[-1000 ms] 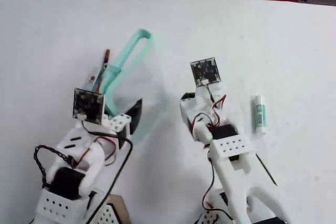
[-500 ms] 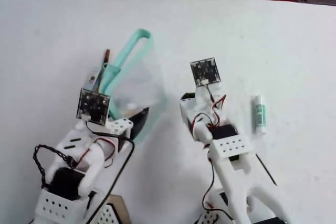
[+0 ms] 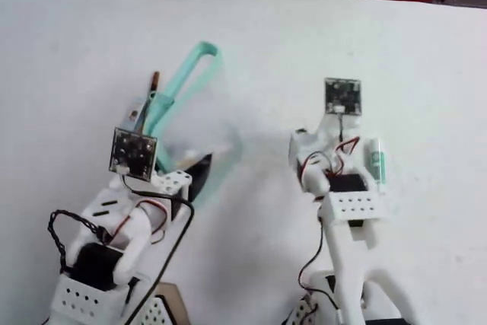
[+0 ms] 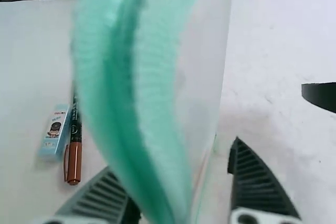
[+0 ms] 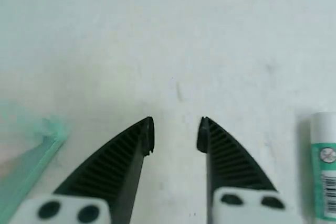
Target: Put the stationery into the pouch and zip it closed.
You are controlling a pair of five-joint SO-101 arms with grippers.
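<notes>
A clear pouch (image 3: 199, 116) with a teal zipper edge (image 4: 131, 103) lies left of centre on the table. My left gripper (image 4: 178, 192) is open, and the pouch's zipper edge and clear wall stand between its fingers (image 4: 252, 182). A brown pen (image 4: 73, 153) and a small blue eraser (image 4: 55, 129) lie side by side on the table just beside the pouch. A white and green glue stick (image 3: 374, 164) lies to the right. My right gripper (image 5: 175, 132) is open a little above bare table, with the glue stick (image 5: 325, 171) close beside it and a pouch corner (image 5: 31, 156) farther off on its other side.
The white table (image 3: 304, 28) has free room at the back and between the arms. A dark fingertip of the other arm (image 4: 320, 95) shows at the edge of the left wrist view. A brown block (image 3: 171, 294) sits at the front by the left arm's base.
The right arm has swung to the right, toward the glue stick. The left gripper shifted slightly along the pouch, and its black finger spread outward.
</notes>
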